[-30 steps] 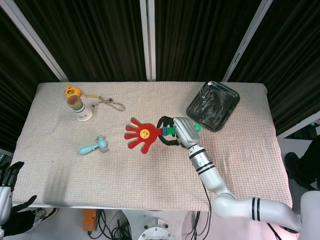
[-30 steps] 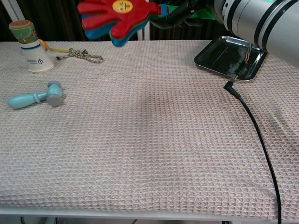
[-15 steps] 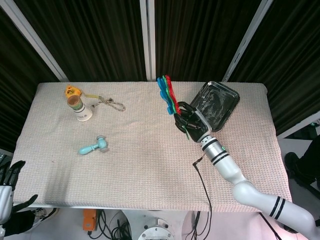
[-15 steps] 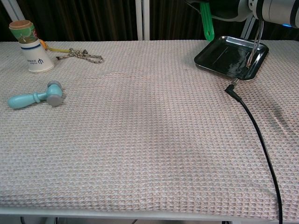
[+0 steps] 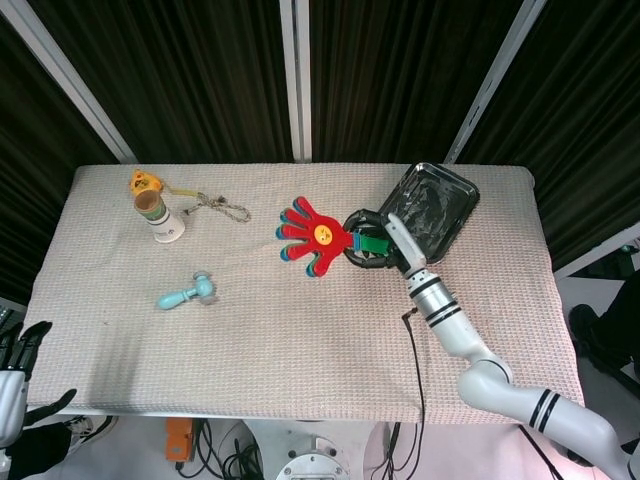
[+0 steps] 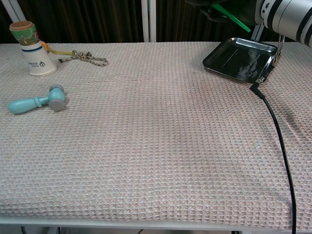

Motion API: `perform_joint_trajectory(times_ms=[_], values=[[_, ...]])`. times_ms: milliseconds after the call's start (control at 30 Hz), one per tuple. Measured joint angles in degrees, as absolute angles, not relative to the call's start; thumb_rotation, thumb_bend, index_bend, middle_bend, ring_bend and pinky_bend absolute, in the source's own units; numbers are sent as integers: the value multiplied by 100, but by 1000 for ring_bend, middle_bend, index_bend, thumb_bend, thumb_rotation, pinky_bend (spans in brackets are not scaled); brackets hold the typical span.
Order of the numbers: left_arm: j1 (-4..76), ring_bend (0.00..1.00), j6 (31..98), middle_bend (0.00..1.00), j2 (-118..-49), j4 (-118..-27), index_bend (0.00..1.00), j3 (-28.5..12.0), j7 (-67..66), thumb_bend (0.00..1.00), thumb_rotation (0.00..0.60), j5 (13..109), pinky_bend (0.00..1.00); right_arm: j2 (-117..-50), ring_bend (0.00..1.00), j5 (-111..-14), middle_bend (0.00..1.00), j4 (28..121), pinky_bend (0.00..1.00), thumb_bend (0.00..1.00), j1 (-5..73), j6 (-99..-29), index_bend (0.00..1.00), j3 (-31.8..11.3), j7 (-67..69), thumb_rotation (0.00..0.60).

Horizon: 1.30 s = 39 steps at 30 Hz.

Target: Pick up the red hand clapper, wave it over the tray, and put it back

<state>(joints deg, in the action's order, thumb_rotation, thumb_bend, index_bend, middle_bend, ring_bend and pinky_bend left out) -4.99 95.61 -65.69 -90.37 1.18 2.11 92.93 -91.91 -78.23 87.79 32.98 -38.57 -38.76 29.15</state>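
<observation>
Right hand [image 5: 372, 243] gripping the red hand clapper [image 5: 313, 236] left of the tray [image 5: 455, 228], clapper head showing only in head view, left hand [image 5: 18, 350] hanging spread off the counter's [image 5: 300, 330] near-left edge

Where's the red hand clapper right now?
In the head view, the red hand clapper is held by the right hand, its palm just left of the black metal tray, right of centre.

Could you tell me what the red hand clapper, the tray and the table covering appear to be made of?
Hand clapper: probably hard plastic, with bright, flat, evenly coloured layers. Tray: likely metal, dark and glossy, with streaky mirror-like reflections. Table covering: woven fabric, matte beige, with a waffle-grid texture.
</observation>
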Motion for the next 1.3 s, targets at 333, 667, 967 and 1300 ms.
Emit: perform_joint_trajectory(times_ms=[333,667,967,1300], values=[[-495,0,9550,107,-6552,-9059,97,121,180,68,600,9282,101,-9276,737,-7230,707,8633,972,520,3639,-4619,994,-3194,-2153,600],[-498,0,9569,110,-6543,-9061,97,126,203,67,600,9294,100,-9268,738,-6549,713,9107,974,506,3620,-4749,1000,-3297,-2102,600],[-480,0,9529,112,-6555,-9052,97,124,217,67,600,9273,99,-9158,738,-5901,709,9470,974,414,3233,-3864,988,-4081,2792,600],[-454,0,9475,112,-6563,-9055,98,121,217,67,600,9249,96,-9061,738,-5970,709,9417,975,427,2903,-2332,973,-4766,6227,600]])
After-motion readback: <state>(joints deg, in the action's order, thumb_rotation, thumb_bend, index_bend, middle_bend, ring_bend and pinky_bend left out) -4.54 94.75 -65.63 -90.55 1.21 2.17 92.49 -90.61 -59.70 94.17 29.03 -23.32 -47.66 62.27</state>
